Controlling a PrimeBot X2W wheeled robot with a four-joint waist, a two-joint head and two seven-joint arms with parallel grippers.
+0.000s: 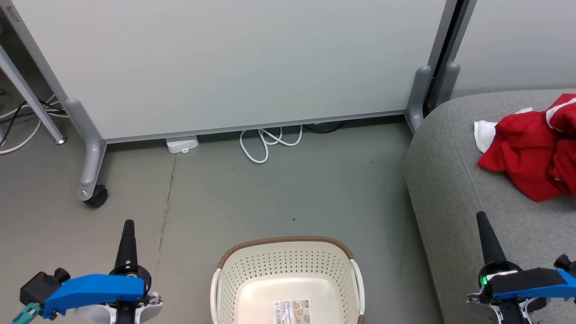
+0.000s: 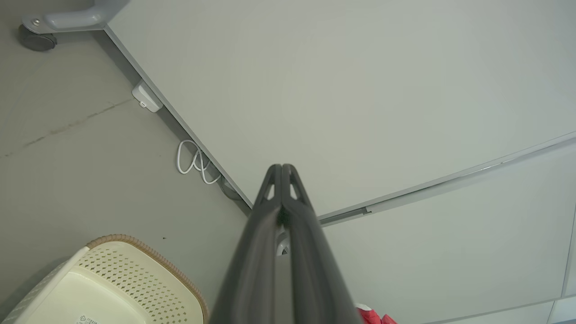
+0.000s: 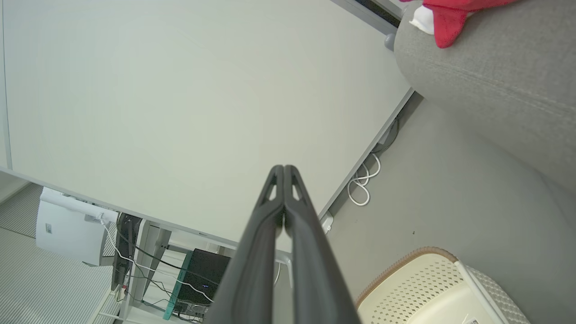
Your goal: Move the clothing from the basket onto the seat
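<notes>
- Pale grey-green partition panel [image 1: 252, 63] on grey wheeled feet: it stands upright behind the work area and walls it off. Nothing of the task touches it.
- Large light grey fabric-upholstered seat [image 1: 450, 193] with a rounded corner: it is on your right, near the basket. I judge it was set there to keep the carry short.
- Bright red soft clothing with white trim [image 1: 526, 148]: it lies crumpled in a heap on the seat, well in from the rounded corner, and runs off the right edge of the head view. (You can't separate one garment from another in that heap.) It looks far enough in not to slide off.
- Small cream-white perforated plastic basket with a brown woven-look rim [image 1: 283, 241]: it sits on the floor between your two arms. The part of its bottom that shows is bare, with the paper label [image 1: 291, 312] uncovered, so I judge the transfer not yet begun.
- Left gripper [image 1: 129, 223]: its fingers are pressed together on nothing, and it sits over the floor left of the basket.
- Right gripper [image 1: 480, 216]: it is likewise clenched on nothing, over the seat's near edge and apart from the clothing. Both grippers read as parked, not working.
- White looped cable [image 1: 265, 145]: it lies at the panel's foot, well apart from the basket, so I see no snag risk there.
</notes>
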